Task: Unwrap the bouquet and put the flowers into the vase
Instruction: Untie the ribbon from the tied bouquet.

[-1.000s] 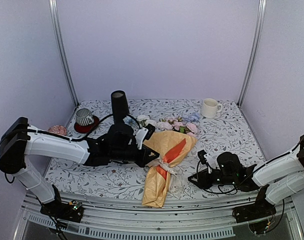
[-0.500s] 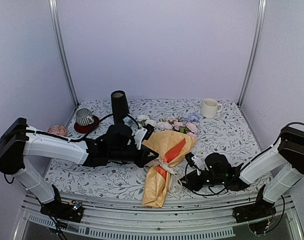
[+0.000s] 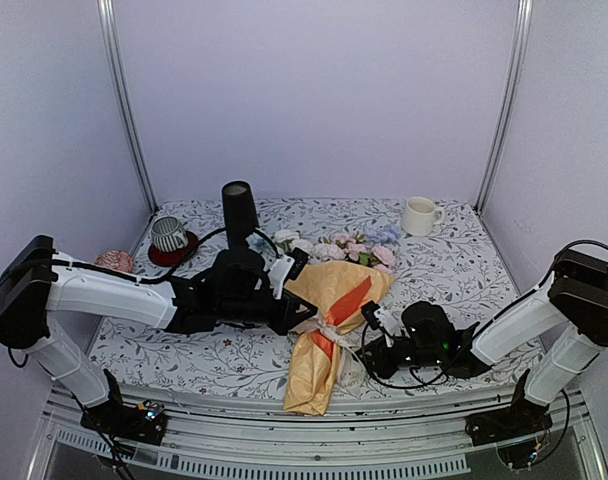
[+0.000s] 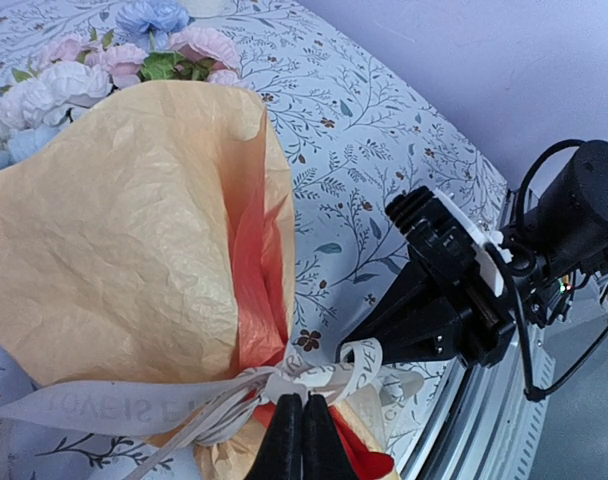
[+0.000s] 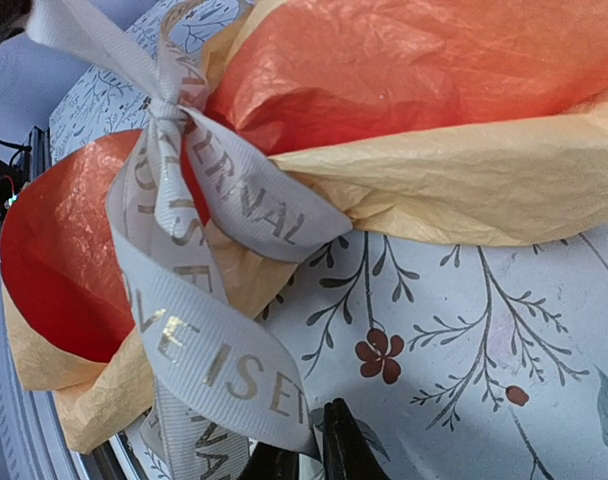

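Floral table (image 3: 454, 270) holds a vase (image 3: 238, 210) seen only from overhead.

Tan, orange and pastels on a sprigged cloth

The bouquet (image 3: 329, 290) is tan kraft paper over an orange inner sheet, and its cream ribbon (image 5: 254, 205) carries gold lettering. Its flowers (image 3: 344, 248) are white, pink and pale blue. The tablecloth (image 3: 454, 265) is white with grey-green sprigs and small red blooms. The vase (image 3: 239, 205) is matte black.
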Available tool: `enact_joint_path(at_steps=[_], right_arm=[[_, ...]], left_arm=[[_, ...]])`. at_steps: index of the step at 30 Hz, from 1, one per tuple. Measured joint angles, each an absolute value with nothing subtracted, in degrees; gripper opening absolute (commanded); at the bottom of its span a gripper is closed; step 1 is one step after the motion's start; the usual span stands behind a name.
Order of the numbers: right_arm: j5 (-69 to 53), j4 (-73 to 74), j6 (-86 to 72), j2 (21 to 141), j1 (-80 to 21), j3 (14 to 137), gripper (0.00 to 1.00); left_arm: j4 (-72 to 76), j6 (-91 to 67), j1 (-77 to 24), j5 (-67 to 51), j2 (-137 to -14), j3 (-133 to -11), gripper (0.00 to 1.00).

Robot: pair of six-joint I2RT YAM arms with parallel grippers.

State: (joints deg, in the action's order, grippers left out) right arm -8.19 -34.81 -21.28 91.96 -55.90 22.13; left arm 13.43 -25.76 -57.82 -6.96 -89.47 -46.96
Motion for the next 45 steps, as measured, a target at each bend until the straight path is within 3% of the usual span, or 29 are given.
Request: enact_joint_path(at_steps=[6,18,45], right_arm=[[-5.9,-34.0,-21.4,89.6,-55.9,22.0,0.03],[6.2,-31.0,-24.7,78.5,-55.9,19.0,0.02],[17.5,-14.9,-24.7,72.5,-56.0,25.2,0.03]], left_arm=[[13.4,-25.8,-57.8,-7.1,-89.5,-47.0,0.0],[13.1,-25.8,-57.8,-7.1,-88.6,-47.0,0.0],[13.1,-25.7,-57.9,-6.8,-87.5,-46.3,0.0]])
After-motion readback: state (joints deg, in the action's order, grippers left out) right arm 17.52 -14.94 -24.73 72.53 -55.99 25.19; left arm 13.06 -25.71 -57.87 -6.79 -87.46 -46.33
